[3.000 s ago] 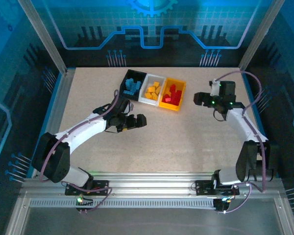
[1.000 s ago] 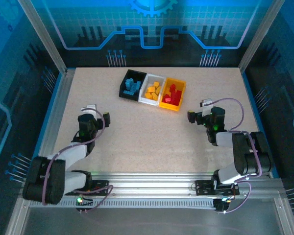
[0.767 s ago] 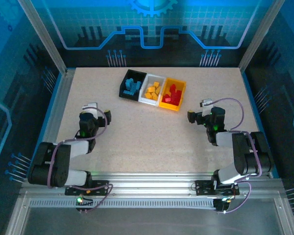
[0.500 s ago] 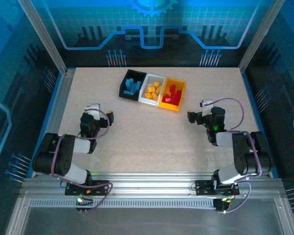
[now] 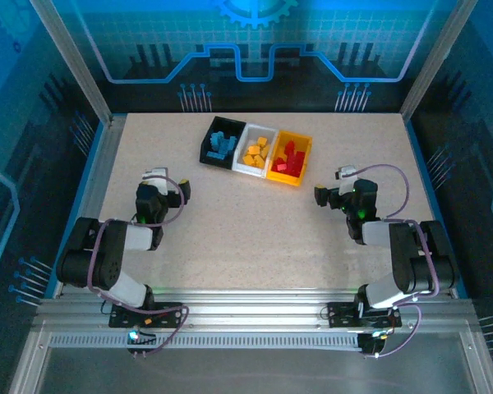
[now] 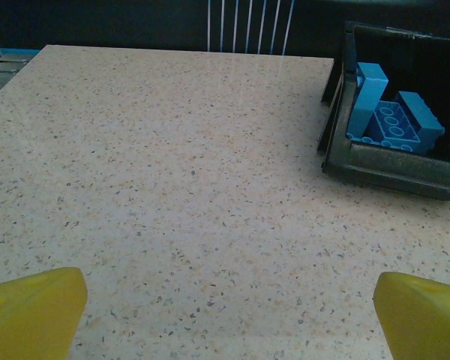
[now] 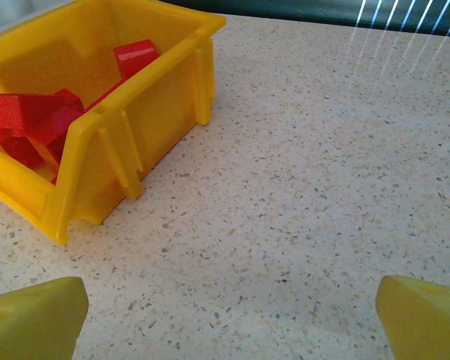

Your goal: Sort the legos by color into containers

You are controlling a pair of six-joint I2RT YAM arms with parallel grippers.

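Bins sit in one joined row, upper centre of the top view: black bin [image 5: 206,141] on the left, white bin [image 5: 248,170] in the middle, orange-yellow bin [image 5: 284,179] on the right. Blue legos [image 5: 222,144] are in the black bin, orange-yellow legos [image 5: 255,152] in the white bin, red legos [image 5: 289,159] in the orange-yellow bin. Speckled table [image 5: 246,238] is bare around them.

Left gripper [image 5: 174,190] is low at the left of the frame, arm folded back near its base, well apart from the bins. Left wrist view: left gripper [image 6: 225,330] jaws spread wide, yellow fingertips [image 6: 30,311] at the bottom corners, bare table between them. Black bin [image 6: 375,161] with blue legos [image 6: 390,120] sits upper right.

Right gripper [image 5: 327,195] is right of centre, near the orange-yellow bin but not touching it. Right wrist view: right gripper [image 7: 225,322] jaws spread wide, fingertips [image 7: 30,311] at the bottom corners, holding nothing. Orange-yellow bin [image 7: 135,112] with red legos [image 7: 30,112] sits upper left.
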